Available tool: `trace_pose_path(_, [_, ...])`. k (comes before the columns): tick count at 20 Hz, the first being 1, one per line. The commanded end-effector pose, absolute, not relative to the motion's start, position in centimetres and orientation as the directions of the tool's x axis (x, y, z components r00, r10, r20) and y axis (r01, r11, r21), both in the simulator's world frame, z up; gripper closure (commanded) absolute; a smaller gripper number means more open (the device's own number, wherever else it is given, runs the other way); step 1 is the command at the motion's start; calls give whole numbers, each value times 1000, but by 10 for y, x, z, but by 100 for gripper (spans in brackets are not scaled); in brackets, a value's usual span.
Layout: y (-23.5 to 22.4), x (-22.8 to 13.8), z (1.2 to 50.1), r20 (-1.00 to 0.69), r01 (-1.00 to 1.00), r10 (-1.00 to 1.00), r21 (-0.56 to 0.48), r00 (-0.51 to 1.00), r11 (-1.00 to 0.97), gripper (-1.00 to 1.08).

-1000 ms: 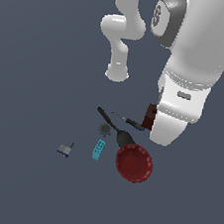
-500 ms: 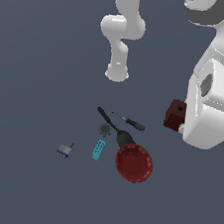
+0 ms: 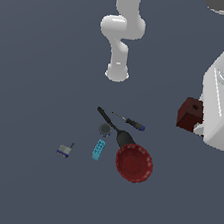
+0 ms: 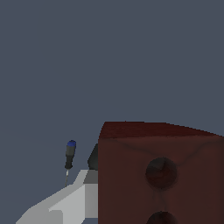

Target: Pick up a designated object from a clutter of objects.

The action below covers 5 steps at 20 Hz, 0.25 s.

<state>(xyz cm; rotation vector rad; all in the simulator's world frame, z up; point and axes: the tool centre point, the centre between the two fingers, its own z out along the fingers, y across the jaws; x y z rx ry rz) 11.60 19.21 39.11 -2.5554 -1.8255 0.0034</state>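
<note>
1. In the exterior view, the small dark red boxy block with a round hole on its face (image 3: 190, 114) is up in the air, well apart from the grey floor (image 3: 24, 182). It sits against the lower end of the white robot arm (image 3: 222, 103) at the exterior view's right. The gripper (image 3: 198, 126) is mostly hidden behind the block and the arm body; it seems closed around the block, since the block hangs there with nothing under it.
2. On the floor lies the clutter: a round red bowl (image 3: 134, 162), a black-handled tool (image 3: 114, 129) touching the bowl's rim, a blue-handled screwdriver (image 3: 129, 121) just beside the tool, a grey round piece (image 3: 104, 129), a cyan holed brick (image 3: 98, 149), and a small grey-blue padlock-like piece (image 3: 64, 150) further toward the exterior view's left.
3. In the wrist view, the dark red block (image 4: 159, 173) fills a large part of the picture, very near the camera, with two round holes showing. One light grey finger (image 4: 65, 203) lies along its side. The blue-handled screwdriver (image 4: 69, 158) is far below on the floor.
</note>
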Motion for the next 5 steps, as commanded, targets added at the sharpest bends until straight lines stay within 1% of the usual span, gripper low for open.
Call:
trace_pose_path(1, [194,118,395,0,946,946,0,324,-324,108])
trace_pose_path(5, [195,118,396,0,946,946,0,324,-324,108])
